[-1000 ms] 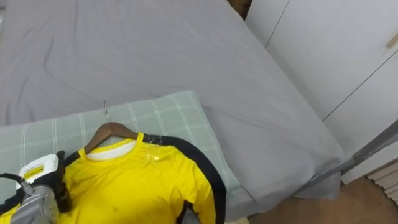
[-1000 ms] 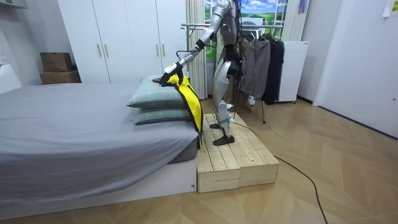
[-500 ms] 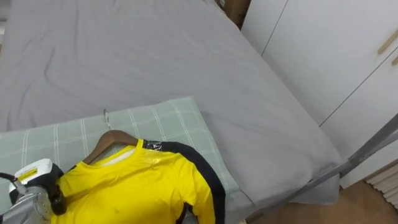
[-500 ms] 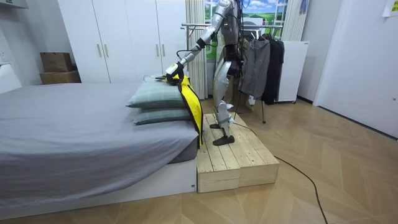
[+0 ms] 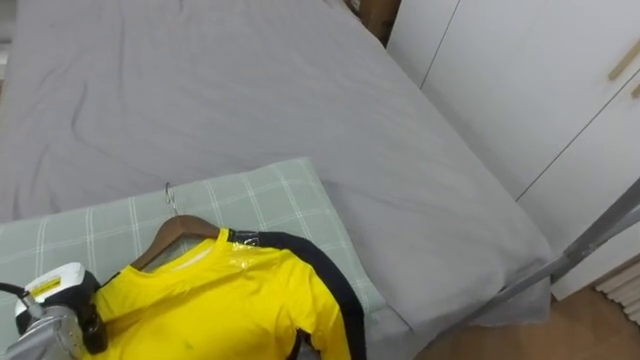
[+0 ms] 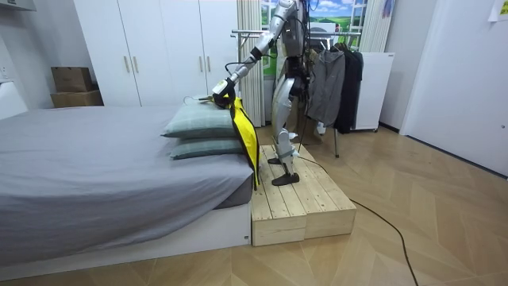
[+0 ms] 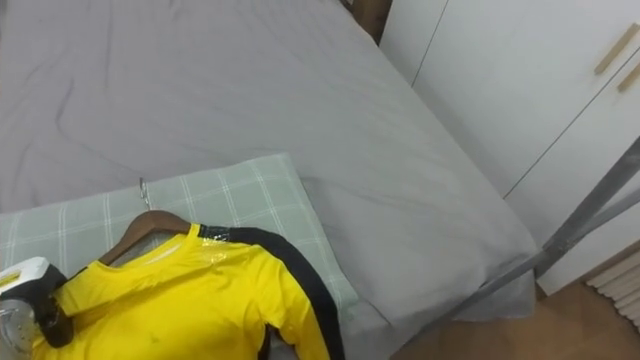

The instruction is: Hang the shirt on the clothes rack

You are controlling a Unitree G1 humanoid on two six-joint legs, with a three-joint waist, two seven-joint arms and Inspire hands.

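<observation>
stance: on wooden platform (image 6: 305,202) beside bed (image 5: 250,90), one arm stretched out to the pillows
left hand (image 5: 62,312): lower left, at the shirt's shoulder; fingers hidden by cloth, grip can't tell
yellow shirt (image 5: 220,310): on wooden hanger (image 5: 175,232), top part on green checked pillow (image 5: 265,190), rest draping off pillow edge toward platform
hanger hook: flat on pillow, pointing toward the grey sheet
behind robot: clothes rack (image 6: 333,71) with dark garments
</observation>
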